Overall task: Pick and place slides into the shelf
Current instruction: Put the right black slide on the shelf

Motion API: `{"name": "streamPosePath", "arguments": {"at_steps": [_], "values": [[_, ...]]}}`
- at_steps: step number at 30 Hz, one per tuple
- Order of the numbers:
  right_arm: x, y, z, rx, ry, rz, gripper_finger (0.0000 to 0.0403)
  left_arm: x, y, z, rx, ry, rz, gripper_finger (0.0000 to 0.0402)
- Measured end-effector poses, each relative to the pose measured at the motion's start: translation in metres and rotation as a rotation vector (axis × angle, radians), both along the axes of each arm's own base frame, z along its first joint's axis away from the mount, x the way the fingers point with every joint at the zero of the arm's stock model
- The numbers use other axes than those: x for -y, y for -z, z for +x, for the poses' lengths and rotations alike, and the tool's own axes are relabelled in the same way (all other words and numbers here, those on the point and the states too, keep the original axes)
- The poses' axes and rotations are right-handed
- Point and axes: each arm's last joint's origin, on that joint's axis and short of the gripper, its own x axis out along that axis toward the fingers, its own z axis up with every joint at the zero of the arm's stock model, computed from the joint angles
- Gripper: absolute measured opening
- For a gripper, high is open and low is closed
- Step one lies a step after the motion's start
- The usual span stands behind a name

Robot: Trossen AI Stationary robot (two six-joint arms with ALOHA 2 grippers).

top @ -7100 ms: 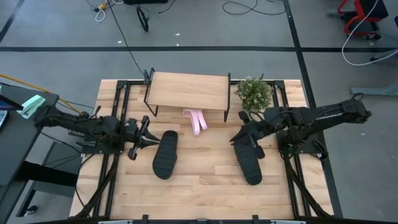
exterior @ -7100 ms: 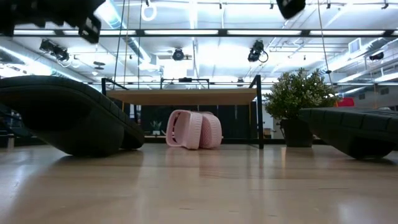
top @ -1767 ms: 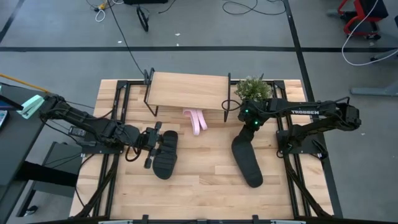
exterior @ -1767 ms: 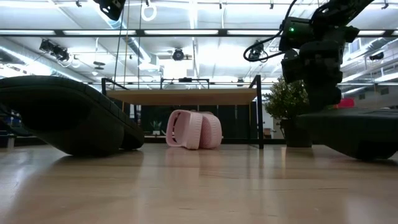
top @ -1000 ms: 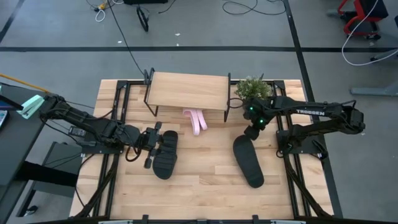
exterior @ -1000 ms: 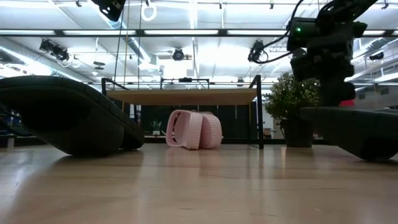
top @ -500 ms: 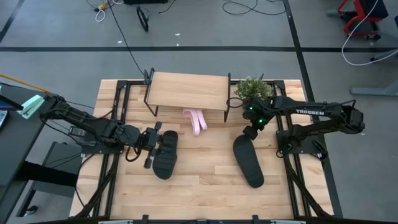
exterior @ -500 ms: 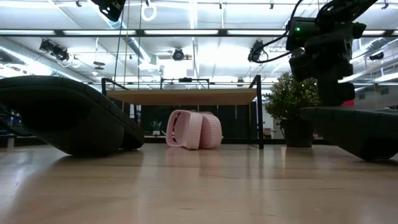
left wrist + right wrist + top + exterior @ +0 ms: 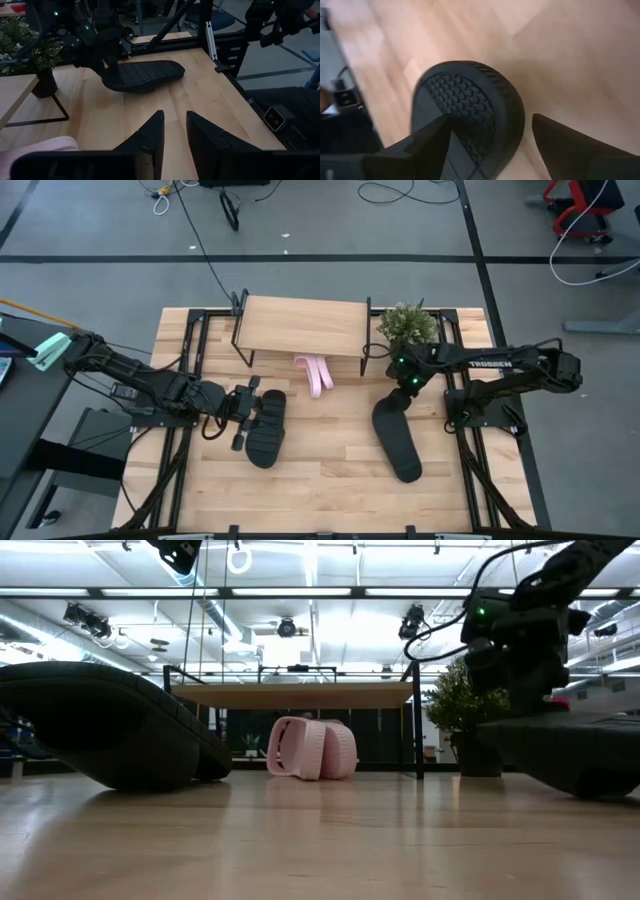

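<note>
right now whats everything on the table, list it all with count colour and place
black slides: 2, black, one sole-up at table left, one sole-up at table right
pink slides: 2, light pink, side by side under the shelf
shelf: 1, light wood top on black legs, back centre
plant: 1, green in a dark pot, right of shelf
left gripper: 1, dark, beside the left black slide, holding nothing
right gripper: 1, dark, open, over the right black slide's back end

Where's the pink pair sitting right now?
High view: the pink slides sit under the shelf's front edge, mid-table, between the two black slides.
</note>
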Motion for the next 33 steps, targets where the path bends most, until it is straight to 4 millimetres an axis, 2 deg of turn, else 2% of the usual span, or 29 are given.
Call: {"name": "streamPosePath", "arguments": {"at_steps": [3, 5, 11, 15, 20, 25, 33], "values": [[-0.001, 0.003, 0.001, 0.059, -0.024, 0.039, 0.025, 0.0, 0.0, 0.0, 0.0, 0.001, 0.003, 0.0088], [-0.002, 0.005, 0.0, 0.068, -0.04, 0.043, 0.0216, 0.0, 0.0, 0.0, 0.0, 0.001, 0.004, 0.0085], [-0.005, 0.001, 0.004, 0.134, -0.098, 0.038, 0.0052, 0.0, 0.0, 0.0, 0.001, 0.002, 0.006, 0.0078], [-0.009, -0.009, 0.01, 0.156, -0.119, 0.034, 0.0049, 0.0, 0.0, 0.0, 0.001, 0.001, 0.006, 0.0082], [-0.021, -0.037, 0.021, 0.215, -0.171, -0.018, 0.0049, 0.0, 0.0, 0.0, 0.0, 0.002, 0.006, 0.0084], [-0.036, -0.082, 0.034, 0.33, -0.232, -0.153, 0.0049, 0.0, 0.0, 0.0, -0.001, 0.002, 0.006, 0.0076], [-0.064, -0.175, 0.052, 0.656, -0.307, -0.517, 0.0049, 0.0, 0.0, 0.0, 0.003, 0.009, 0.027, 0.0077]]}}
